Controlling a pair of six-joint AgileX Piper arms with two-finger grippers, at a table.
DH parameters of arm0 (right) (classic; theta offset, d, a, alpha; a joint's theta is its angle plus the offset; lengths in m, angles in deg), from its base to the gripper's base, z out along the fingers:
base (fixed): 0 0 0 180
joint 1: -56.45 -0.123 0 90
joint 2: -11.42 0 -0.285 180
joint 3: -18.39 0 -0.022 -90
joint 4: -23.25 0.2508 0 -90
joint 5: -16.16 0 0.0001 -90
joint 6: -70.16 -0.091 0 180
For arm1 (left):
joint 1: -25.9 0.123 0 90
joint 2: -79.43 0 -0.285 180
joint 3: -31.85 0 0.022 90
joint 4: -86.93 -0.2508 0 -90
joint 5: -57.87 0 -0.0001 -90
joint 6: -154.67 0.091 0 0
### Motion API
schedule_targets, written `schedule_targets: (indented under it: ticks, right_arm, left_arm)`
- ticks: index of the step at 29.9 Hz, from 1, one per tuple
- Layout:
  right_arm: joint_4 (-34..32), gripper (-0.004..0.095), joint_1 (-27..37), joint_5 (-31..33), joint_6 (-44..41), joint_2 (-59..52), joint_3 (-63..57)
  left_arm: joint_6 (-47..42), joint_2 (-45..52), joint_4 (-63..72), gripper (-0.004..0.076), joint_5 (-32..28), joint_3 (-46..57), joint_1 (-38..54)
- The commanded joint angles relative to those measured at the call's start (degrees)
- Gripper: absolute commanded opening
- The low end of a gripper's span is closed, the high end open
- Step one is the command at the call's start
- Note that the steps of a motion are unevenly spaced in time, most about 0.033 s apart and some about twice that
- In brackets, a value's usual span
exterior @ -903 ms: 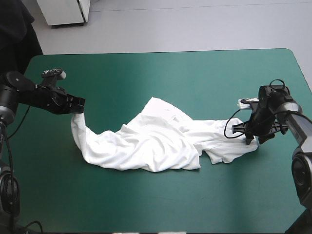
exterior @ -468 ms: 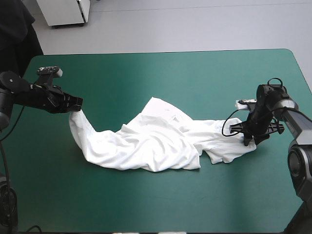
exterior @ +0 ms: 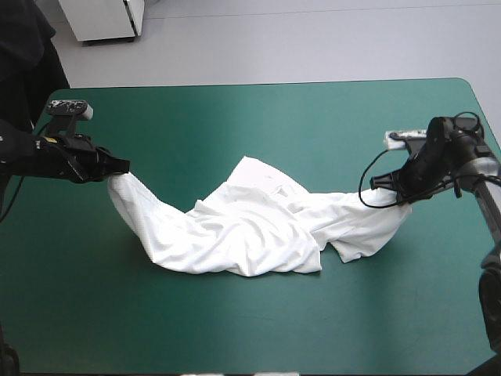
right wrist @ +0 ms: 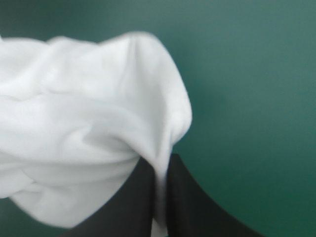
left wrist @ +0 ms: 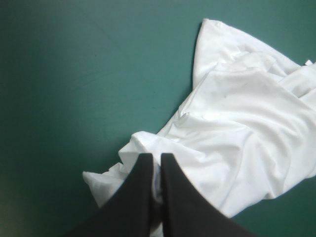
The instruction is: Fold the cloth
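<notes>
The white T-shirt (exterior: 250, 223) lies crumpled across the middle of the teal-green table, stretched between both arms. My left gripper (exterior: 117, 167) is shut on its left end, which hangs up off the cover. In the left wrist view the fingers (left wrist: 145, 192) pinch a fold of T-shirt (left wrist: 237, 128), the rest spreading ahead of them. My right gripper (exterior: 398, 190) is shut on the right end, lifted a little above the table. In the right wrist view a bulge of T-shirt (right wrist: 84, 118) rises from between the black fingers (right wrist: 180, 197).
Bare teal-green cover (exterior: 250, 117) runs along the far side of the table, and a wide strip (exterior: 258, 321) lies in front of the shirt. A white cabinet (exterior: 102, 17) stands beyond the far left corner.
Both grippers have risen, the left toward the left edge, the right with hardly any sideways shift. The shirt's two ends are pulled longer and tauter.
</notes>
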Motion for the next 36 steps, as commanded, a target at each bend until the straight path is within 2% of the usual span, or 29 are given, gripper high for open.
schedule_targets:
  ticks: [1,6,10,18,23,27,32,36]
  right_arm:
    - [0.34,-0.0017,-0.04,0.15,-0.25,-8.93,9.35]
    - [2.15,-0.0017,-0.04,0.15,-0.90,-14.67,24.83]
    - [4.31,-0.0017,-0.04,-1.18,-1.67,-17.62,38.74]
    - [7.68,-0.0017,-0.04,-7.80,-1.54,-23.72,53.68]
    - [9.82,-0.0017,-0.75,-8.62,0.02,-29.40,55.18]
    - [8.87,-0.0017,-7.38,-6.91,0.41,-33.08,54.84]
    - [6.26,-0.0016,-14.79,-0.46,-0.45,-34.43,54.84]
    - [0.58,-0.0017,-16.04,0.13,-1.30,-34.32,50.35]
  left_arm:
    - [0.13,6.05,2.67,-0.0022,2.27,-2.17,-1.26]
    - [0.71,11.84,2.67,-0.0022,-0.42,-8.16,-1.27]
    - [1.07,14.00,2.76,-0.0022,-3.49,-16.84,-1.27]
    - [0.96,14.55,2.05,-0.0022,-8.20,-36.22,-1.35]
    - [0.71,16.42,-4.25,-0.0022,-9.34,-42.80,-4.54]
    - [-3.42,19.98,-14.77,-0.0022,-8.86,-43.83,-10.21]
    - [-11.05,23.54,-24.55,-0.0022,-3.01,-43.57,-15.74]
    - [-12.36,23.53,-27.94,-0.0022,0.64,-40.28,-16.82]
